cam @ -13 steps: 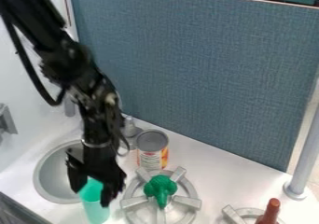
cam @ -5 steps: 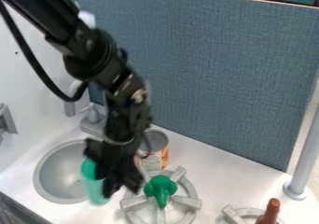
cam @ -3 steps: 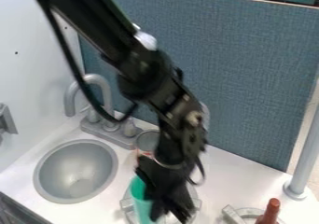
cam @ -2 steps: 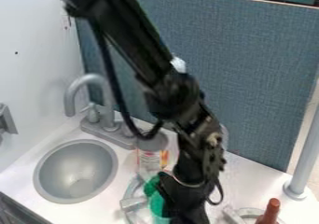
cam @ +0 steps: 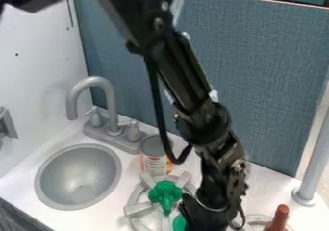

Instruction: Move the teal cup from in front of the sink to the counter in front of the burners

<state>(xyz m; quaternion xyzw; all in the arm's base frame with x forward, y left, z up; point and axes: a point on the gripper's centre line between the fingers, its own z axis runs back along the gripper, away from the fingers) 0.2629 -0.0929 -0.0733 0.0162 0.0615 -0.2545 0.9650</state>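
At the bottom edge, between the two burners, is my gripper (cam: 204,216), shut on a teal-green cup (cam: 179,222). Only part of the cup shows at the gripper's left side; its lower part is out of the frame. Just left of the cup, a green broccoli-like toy (cam: 165,195) lies on the left burner (cam: 135,209). Behind that burner stands a can (cam: 154,157) with a grey top.
A round grey sink (cam: 78,177) with a curved faucet (cam: 90,83) is on the left. At the lower right, a brown bottle-shaped object (cam: 279,219) stands by the second burner (cam: 258,219). A grey post (cam: 313,160) rises at the right, and a blue panel (cam: 270,81) stands behind the counter.
From over the sink's right edge, my gripper has moved right across the left burner, and the cup has travelled with it. The broccoli toy and the can have stayed in place.
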